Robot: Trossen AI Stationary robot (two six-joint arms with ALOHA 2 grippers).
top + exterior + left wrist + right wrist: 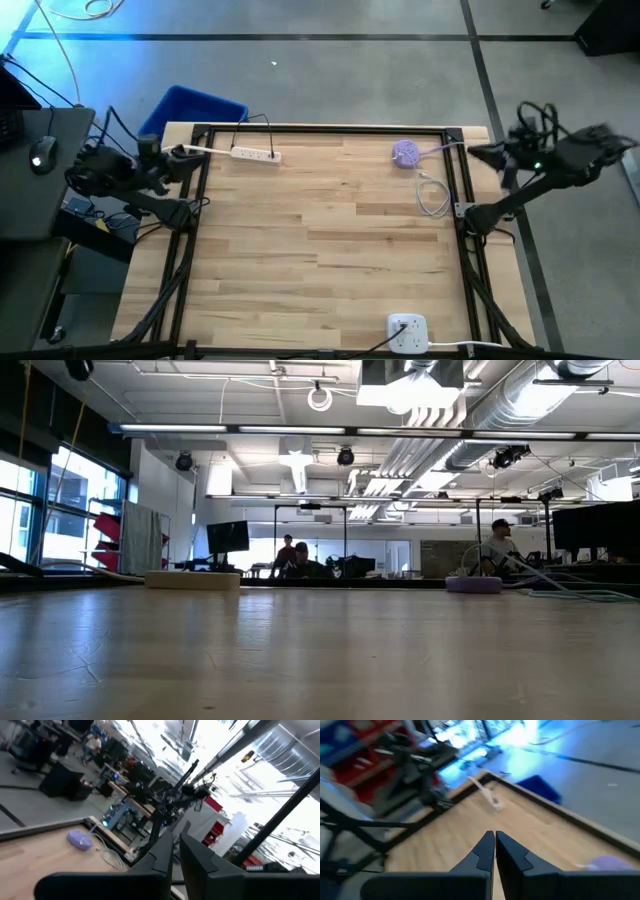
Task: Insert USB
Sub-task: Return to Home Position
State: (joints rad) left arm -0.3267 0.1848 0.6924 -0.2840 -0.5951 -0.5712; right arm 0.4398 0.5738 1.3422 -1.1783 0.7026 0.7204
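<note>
A round purple hub (406,152) lies on the wooden table at the far right, and its white cable (432,195) lies in a loop beside it. I cannot make out the USB plug itself. At the far left lies a white power strip (255,153). A white charger block (407,332) sits at the near edge. My left gripper (188,153) is shut and empty (177,836), raised over the table's left edge. My right gripper (476,152) is shut and empty (495,835), held up over the right edge. Neither arm shows in the low view.
A blue bin (195,112) stands behind the far left corner. A black frame (325,128) runs round the table's edge. A desk with a mouse (40,155) stands to the left. People sit in the room beyond the far edge (300,565).
</note>
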